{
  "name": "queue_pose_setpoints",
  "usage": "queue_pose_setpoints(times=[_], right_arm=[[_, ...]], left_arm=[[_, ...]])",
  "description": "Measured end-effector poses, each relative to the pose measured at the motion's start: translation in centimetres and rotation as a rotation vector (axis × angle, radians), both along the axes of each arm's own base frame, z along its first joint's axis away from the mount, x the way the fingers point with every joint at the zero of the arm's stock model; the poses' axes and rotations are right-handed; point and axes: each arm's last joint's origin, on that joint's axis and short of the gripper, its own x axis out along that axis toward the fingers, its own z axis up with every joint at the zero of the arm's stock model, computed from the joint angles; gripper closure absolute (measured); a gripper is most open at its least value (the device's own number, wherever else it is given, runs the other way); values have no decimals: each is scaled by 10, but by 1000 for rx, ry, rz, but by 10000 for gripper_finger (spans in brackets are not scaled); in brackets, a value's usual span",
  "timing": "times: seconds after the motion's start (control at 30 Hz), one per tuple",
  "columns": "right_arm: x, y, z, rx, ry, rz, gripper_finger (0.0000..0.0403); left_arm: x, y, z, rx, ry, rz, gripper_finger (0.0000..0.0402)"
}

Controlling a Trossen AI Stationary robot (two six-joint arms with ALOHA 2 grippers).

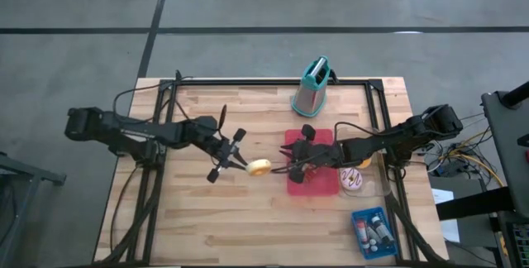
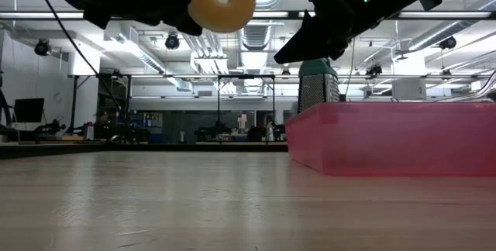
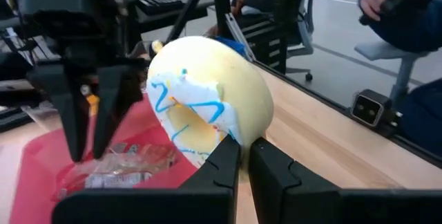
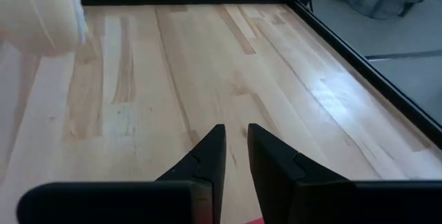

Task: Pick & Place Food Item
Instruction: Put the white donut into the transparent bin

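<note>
The left gripper (image 1: 245,166) is clamped on a yellow iced doughnut (image 1: 259,168) and holds it in the air above the wooden table (image 1: 198,218), just left of the pink tray (image 1: 322,187). The right gripper (image 1: 294,165) hangs over the left part of this tray; its fingers (image 4: 207,156) stand a little apart and hold nothing. A clear wrapped packet (image 3: 121,163) lies in the tray.
</note>
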Motion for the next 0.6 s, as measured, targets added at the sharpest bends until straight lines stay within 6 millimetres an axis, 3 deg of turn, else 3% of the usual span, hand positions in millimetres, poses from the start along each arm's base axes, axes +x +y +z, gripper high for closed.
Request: queue_pose_setpoints(times=[0.6], right_arm=[[3,0,5,-5,-30,5,270]], left_arm=[[1,3,7,6,-27,-1,376]])
